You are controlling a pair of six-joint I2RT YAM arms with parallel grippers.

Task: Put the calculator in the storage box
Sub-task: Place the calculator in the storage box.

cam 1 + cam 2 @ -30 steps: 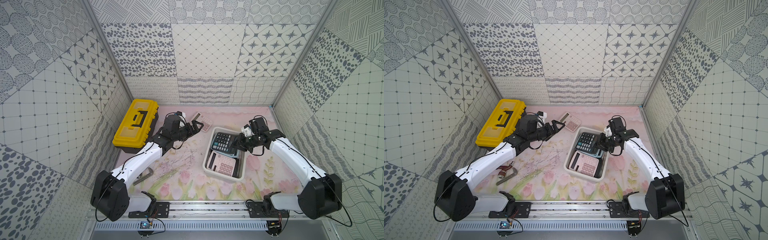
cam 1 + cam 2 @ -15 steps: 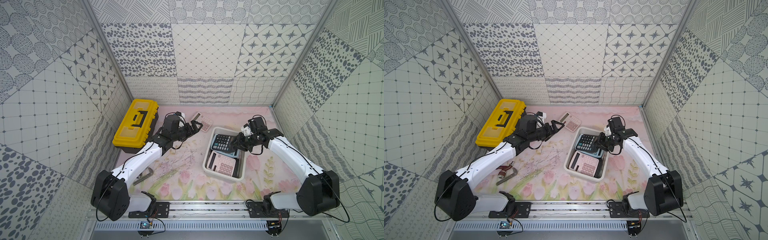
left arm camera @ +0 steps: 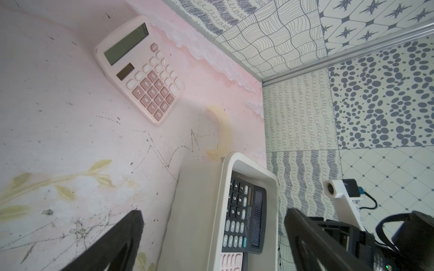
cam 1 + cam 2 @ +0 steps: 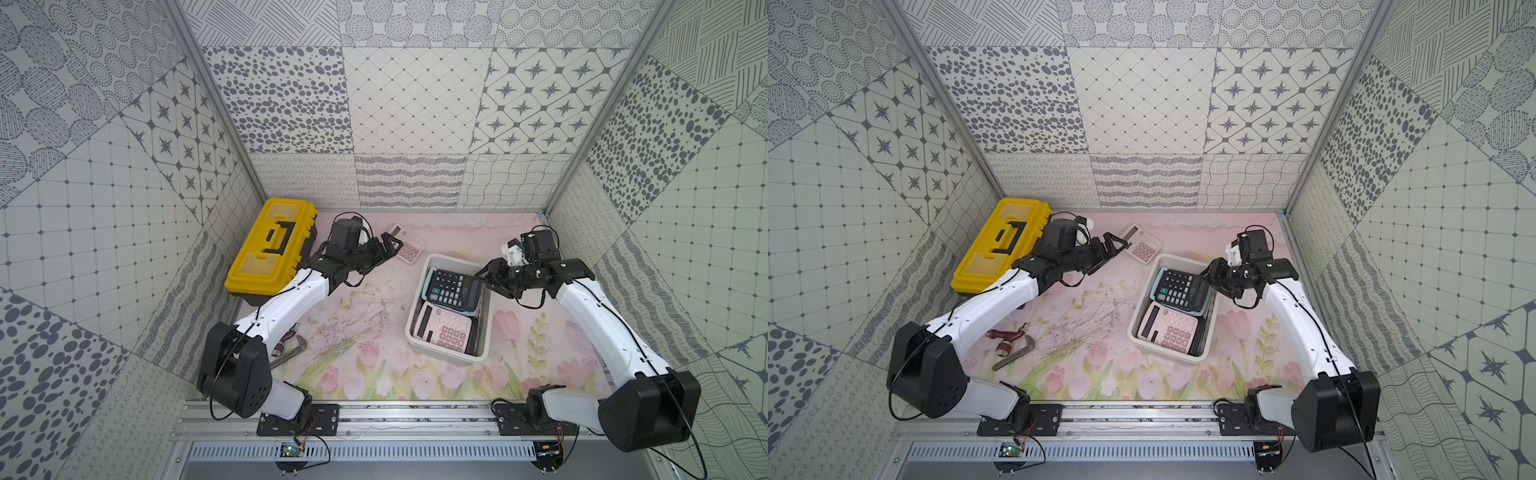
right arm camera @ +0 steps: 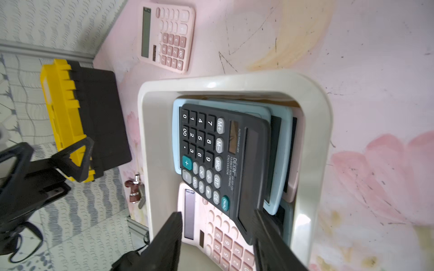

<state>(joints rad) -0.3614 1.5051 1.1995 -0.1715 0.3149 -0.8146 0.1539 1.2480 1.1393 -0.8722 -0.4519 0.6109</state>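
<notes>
Since a second ago the right hand (image 4: pixel 486 281) has let its fingers spread. They were pinched together on the black calculator (image 5: pixel 211 150), and now they stand apart with a clear gap and grip nothing. The arm itself has drawn back a little, up and to the right, and the hand hangs over the far end of the storage box (image 5: pixel 234 81), on the right arm's side.

The black calculator lies inside the storage box, in its far half. It is face up and rests slanted on a blue calculator (image 5: pixel 286 154) beneath it. Its display-end corner reaches in between the right hand's fingers. One finger sits close against that corner, and we cannot tell whether they touch. In the box's near half lies a pink calculator (image 4: pixel 444 332), face up and partly overlapped by the black one.

The left hand (image 4: pixel 390 250) is spread wide and empty. It hovers above the tabletop (image 4: pixel 365 316) just beyond the box's far left corner. Its fingertips are near a second pink calculator (image 4: pixel 409 248), which lies flat on the tabletop outside the box. A yellow toolbox (image 4: pixel 270 245) stands well to the left of the box.
</notes>
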